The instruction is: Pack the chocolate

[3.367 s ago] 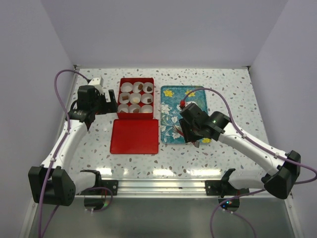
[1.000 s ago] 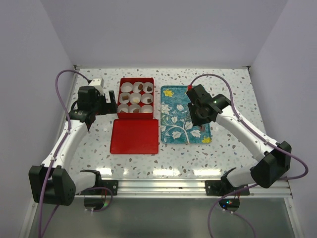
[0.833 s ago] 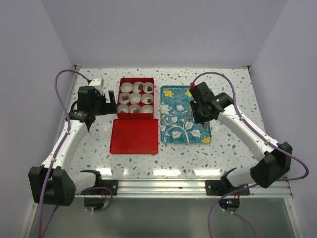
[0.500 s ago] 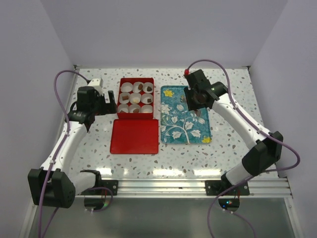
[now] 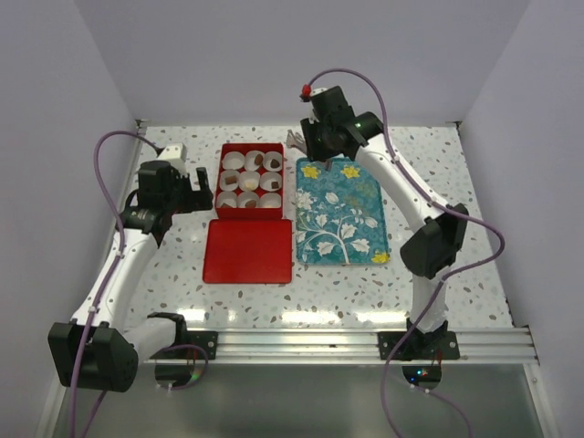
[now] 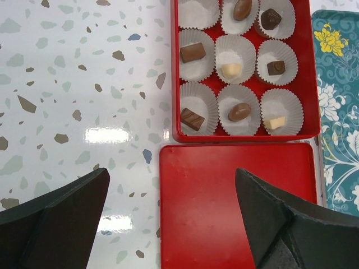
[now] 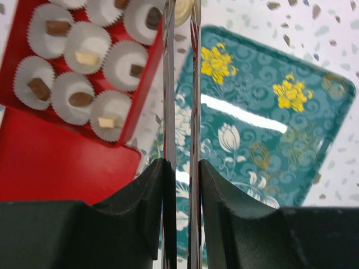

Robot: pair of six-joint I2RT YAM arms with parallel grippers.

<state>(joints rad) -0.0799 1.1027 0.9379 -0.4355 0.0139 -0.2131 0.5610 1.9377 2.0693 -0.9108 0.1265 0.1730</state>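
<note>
From the top camera, your right gripper reaches to the far side of the table. It hovers by the far right corner of the red box, over the strip between that box and the teal tray. Its fingers look close together, but what they pinch is too small to read here. Your left gripper sits just beside the box's left wall, and the red lid lies flat against the box's near side. In the left wrist view, your left fingers stand wide apart at the bottom corners, holding and touching nothing, with the lid and table showing in the gap. Eight of the nine paper cups each hold one of the chocolates. The near-row oval lies with its long axis roughly left to right, the far-row oval tilts up to the right, and the brown bar in the near left cup lies on a diagonal. In the right wrist view, your right fingers are thin blades clamped on a cream-white piece at their tips. It hangs just off the box's tray-side wall, beside a cup with a dark piece. Only a rounded part shows at the frame's edge, so you cannot tell its long axis.
</note>
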